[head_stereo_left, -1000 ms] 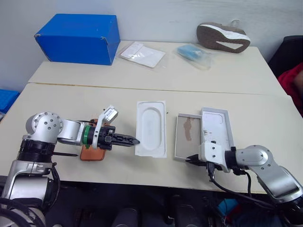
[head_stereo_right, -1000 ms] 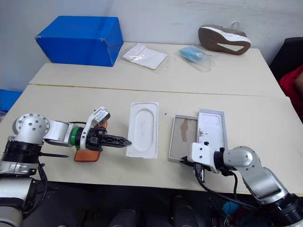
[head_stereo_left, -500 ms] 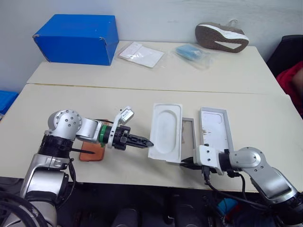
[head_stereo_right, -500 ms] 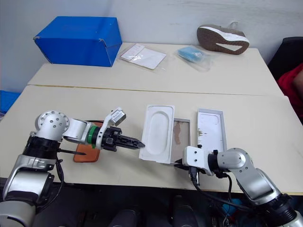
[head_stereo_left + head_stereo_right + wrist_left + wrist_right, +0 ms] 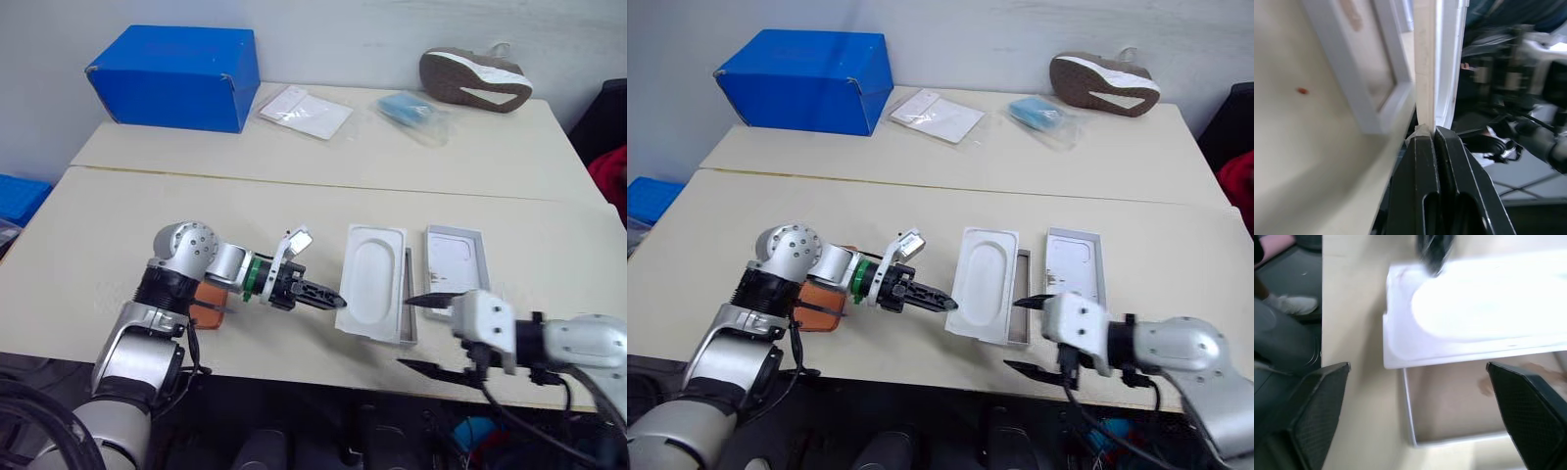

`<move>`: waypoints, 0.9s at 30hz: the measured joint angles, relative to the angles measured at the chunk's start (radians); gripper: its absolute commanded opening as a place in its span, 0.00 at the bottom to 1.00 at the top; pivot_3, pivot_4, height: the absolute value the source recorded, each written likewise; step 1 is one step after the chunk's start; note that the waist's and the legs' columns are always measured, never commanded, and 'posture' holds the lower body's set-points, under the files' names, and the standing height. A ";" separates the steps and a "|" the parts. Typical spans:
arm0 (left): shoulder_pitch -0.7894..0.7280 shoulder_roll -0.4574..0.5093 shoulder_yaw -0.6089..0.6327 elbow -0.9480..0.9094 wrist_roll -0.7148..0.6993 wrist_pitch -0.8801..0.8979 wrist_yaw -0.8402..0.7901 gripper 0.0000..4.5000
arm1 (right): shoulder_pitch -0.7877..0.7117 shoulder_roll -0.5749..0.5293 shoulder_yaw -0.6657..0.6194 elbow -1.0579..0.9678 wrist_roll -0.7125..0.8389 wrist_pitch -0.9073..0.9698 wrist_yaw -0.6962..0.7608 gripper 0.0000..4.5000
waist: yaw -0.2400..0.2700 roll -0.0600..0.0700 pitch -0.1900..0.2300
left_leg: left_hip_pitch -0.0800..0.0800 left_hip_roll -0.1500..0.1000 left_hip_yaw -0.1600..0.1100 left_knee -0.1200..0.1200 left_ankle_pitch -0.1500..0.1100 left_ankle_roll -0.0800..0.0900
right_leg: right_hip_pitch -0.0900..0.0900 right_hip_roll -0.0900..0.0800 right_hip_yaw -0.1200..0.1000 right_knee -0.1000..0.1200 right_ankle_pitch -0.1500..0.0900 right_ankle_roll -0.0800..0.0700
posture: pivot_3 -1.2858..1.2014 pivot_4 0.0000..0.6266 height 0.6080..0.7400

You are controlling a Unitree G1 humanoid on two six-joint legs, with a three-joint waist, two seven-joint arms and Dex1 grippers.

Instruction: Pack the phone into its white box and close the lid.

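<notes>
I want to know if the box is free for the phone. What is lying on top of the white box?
The flat white insert lies over most of the white box, leaving its right rim and near corner showing. Most of the floor is covered.

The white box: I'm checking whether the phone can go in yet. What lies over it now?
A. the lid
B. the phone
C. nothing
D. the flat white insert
D: the flat white insert overlaps the white box, with the left gripper at its edge; the phone and the lid lie apart.
</notes>
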 measured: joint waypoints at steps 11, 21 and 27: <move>-0.055 -0.134 0.054 0.118 0.119 0.000 0.022 0.00 | 0.181 0.057 -0.321 -0.122 0.238 0.147 -0.089 0.99 | -0.009 -0.001 0.001 | 0.002 0.000 0.001 0.000 0.000 -0.001 | 0.000 0.000 0.002 0.003 0.000 0.000 | 0.52 0.24 1.00; -0.057 -0.183 0.120 0.153 0.227 0.000 0.042 0.00 | 0.234 0.062 -0.347 -0.156 0.281 0.162 -0.153 0.99 | -0.006 -0.002 0.001 | 0.002 0.000 0.001 0.000 0.000 -0.001 | 0.000 0.000 0.002 0.002 0.000 0.000 | 0.52 0.24 1.00; -0.058 -0.208 0.121 0.182 0.249 -0.001 0.043 0.05 | 0.232 0.062 -0.343 -0.153 0.280 0.141 -0.165 1.00 | -0.006 -0.002 0.001 | 0.002 0.000 0.001 0.000 0.000 -0.001 | 0.000 0.000 0.002 0.002 0.000 0.000 | 0.52 0.24 1.00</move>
